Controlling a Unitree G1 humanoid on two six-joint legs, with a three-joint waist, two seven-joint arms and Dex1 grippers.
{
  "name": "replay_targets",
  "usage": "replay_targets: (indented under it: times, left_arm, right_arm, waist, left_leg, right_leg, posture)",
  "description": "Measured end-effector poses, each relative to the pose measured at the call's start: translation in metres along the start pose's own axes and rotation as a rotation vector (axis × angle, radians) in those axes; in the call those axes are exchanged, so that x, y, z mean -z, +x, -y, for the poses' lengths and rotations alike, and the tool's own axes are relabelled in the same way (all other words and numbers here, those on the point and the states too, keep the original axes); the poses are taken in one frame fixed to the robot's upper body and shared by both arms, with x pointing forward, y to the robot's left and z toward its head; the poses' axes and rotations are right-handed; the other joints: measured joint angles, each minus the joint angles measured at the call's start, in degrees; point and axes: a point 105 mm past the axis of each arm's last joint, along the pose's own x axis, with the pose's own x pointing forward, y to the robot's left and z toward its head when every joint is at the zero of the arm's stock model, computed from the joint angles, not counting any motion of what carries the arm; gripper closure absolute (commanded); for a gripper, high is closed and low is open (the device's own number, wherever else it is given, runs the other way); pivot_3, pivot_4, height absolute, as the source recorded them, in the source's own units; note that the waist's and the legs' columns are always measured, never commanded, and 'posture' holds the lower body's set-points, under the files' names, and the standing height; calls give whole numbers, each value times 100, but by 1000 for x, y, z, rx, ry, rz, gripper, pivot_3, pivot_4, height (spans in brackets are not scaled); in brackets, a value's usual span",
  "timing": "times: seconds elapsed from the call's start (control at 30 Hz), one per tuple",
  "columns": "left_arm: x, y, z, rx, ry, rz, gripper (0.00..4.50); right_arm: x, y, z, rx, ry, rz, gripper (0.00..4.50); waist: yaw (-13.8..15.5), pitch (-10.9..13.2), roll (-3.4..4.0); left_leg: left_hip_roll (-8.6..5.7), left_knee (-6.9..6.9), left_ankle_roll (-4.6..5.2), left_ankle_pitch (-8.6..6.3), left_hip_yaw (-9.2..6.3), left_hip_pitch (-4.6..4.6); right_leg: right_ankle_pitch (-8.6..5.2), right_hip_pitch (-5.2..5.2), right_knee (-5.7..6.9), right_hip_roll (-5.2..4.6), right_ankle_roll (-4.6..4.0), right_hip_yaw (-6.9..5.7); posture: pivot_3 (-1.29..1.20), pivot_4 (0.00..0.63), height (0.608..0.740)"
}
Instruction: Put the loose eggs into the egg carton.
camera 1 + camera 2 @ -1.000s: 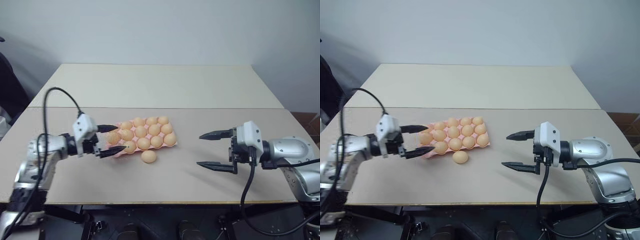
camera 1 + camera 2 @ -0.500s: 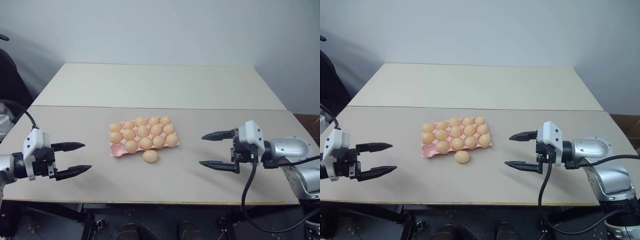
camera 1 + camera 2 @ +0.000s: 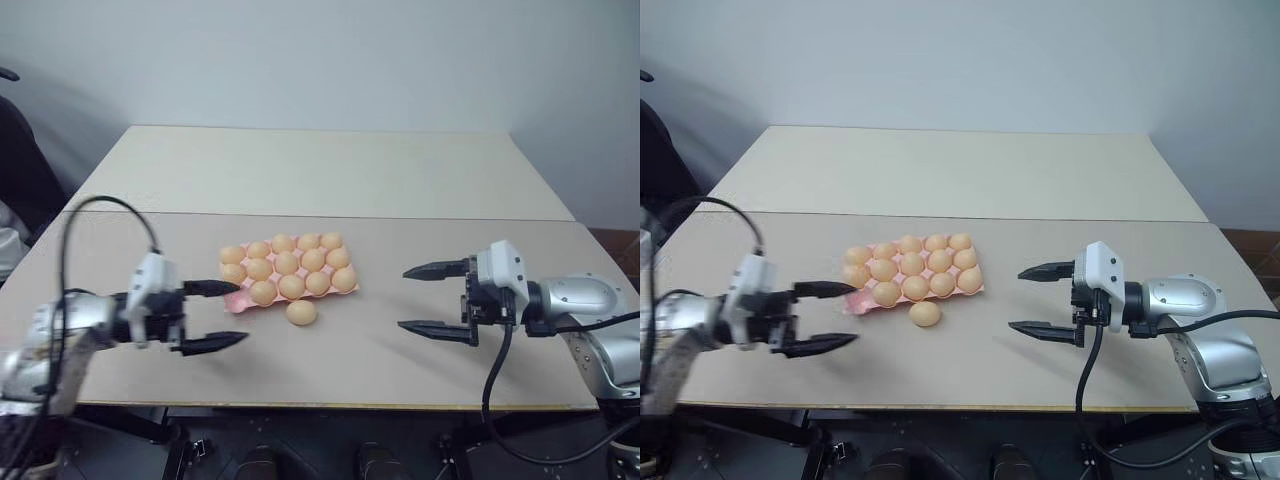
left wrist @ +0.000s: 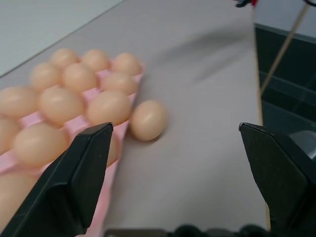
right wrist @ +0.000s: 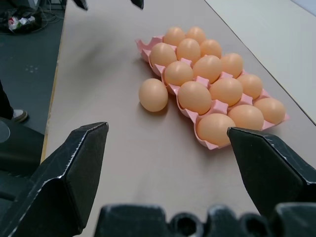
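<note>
Nearest, the left gripper (image 3: 213, 316) and the right gripper (image 3: 436, 299) hover over the beige table (image 3: 380, 350) with black fingers spread wide and empty. Between them, one loose tan-orange oval egg (image 3: 301, 312) lies just beside the near edge of the flat pink moulded egg carton (image 3: 233, 301), whose near-left corner cup appears vacant. The egg is judged light, smooth, rigid, fragile and liable to roll; grip gently across its middle.

Soft, even indoor light, fairly bright, w/ no glare. Faint diffuse shadows lay on the surface (image 3: 330, 370) under both arms. The left gripper (image 3: 215, 316) & its arm were motion-blurred in the head views. In the left wrist view, near eggs (image 4: 38, 143) were out of focus.
</note>
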Motion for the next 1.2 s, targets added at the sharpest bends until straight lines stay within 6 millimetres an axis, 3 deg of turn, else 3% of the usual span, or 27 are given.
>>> replay_targets:
  times: [0.17, 0.43, 0.8, 1.2]
  left_arm:
    - [-7, 46, -9, 65, 111, -39, 32]
    - [6, 77, -22, 95, 212, -143, 32]
    - [15, 93, -19, 184, 269, -209, 32]
    - [24, 97, -20, 214, 290, -251, 32]
  right_arm:
    - [-1, 0, 0, 6, -5, -1, 0]
    - [-3, -6, -6, -28, -25, -28, 0]
    - [-5, -6, -9, -30, -26, -21, 0]
    - [-7, -5, -11, -20, -36, -19, 0]
  waist:
    - [-13, 0, 0]
    - [-23, 0, 0]
    - [-20, 0, 0]
    - [-20, 0, 0]
  left_leg:
    - [-3, 4, 0, 0, -3, 3]
    - [-4, 6, 4, -1, -3, 1]
    - [-4, 6, 4, -1, -4, -1]
    - [-4, 8, 4, -1, -5, 1]
  right_leg:
    - [0, 7, 1, 0, 1, 1]
    - [1, 4, 1, 0, 1, 3]
    - [1, 4, 1, 0, 1, 3]
    - [1, 7, 3, 0, 2, 2]
  posture:
    - [0, 150, 740]
    - [0, 150, 740]
    - [0, 150, 740]
    - [0, 150, 740]
